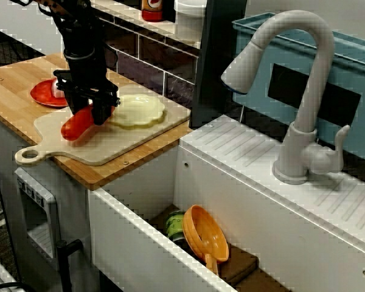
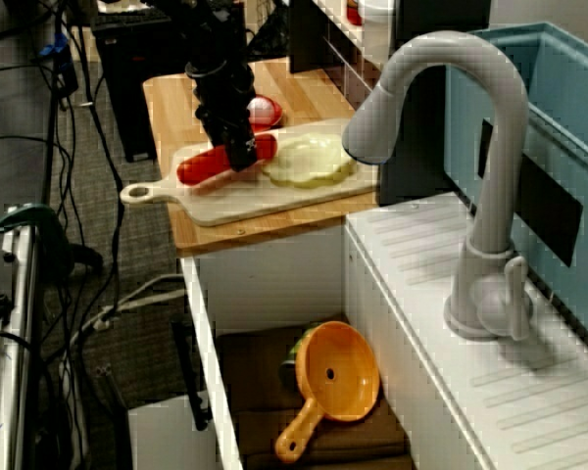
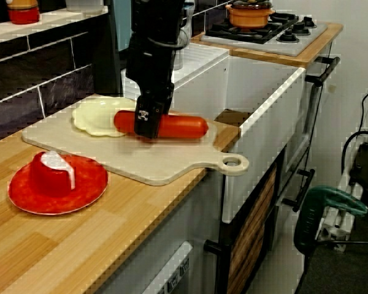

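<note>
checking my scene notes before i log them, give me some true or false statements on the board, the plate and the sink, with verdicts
1. The hand is closed around the red sausage at the cutting board. True.
2. The red plate sits on the cutting board. False: it rests on the wooden counter beside the board.
3. An orange pan lies down in the sink. True.
4. The pale yellow piece is in the sink. False: it lies on the cutting board, right next to the sausage.
</note>
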Controlling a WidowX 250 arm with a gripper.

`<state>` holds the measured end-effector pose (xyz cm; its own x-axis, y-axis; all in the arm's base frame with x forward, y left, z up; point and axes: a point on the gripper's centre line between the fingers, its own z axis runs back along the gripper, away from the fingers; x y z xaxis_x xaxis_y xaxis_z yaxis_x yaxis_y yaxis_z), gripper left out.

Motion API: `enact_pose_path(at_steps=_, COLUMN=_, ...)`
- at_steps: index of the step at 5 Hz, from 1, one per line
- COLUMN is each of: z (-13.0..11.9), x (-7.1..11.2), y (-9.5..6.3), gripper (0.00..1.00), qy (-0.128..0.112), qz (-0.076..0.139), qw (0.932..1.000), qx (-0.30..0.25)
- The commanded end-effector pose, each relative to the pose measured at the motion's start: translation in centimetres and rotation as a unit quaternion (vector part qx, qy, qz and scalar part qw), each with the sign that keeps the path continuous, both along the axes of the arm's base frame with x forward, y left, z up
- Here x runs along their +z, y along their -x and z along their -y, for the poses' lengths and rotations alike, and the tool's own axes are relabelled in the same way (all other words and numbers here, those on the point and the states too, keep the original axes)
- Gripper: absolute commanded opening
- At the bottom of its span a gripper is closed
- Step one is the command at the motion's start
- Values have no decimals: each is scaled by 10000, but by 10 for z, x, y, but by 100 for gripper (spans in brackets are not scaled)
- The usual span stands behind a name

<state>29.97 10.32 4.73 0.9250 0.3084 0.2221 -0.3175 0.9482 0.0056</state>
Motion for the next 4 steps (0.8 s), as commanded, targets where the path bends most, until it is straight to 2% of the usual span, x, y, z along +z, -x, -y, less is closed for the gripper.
enact_pose_path(at_steps=1, z=-23, x=26, y=-1, gripper=0, qy=47, qz=65, qw=9999, qx=82)
enact_pose_path(at_steps=4, z=-42, x=35, y=7, gripper=0, qy=120, qz=78, qw=9998, qx=168)
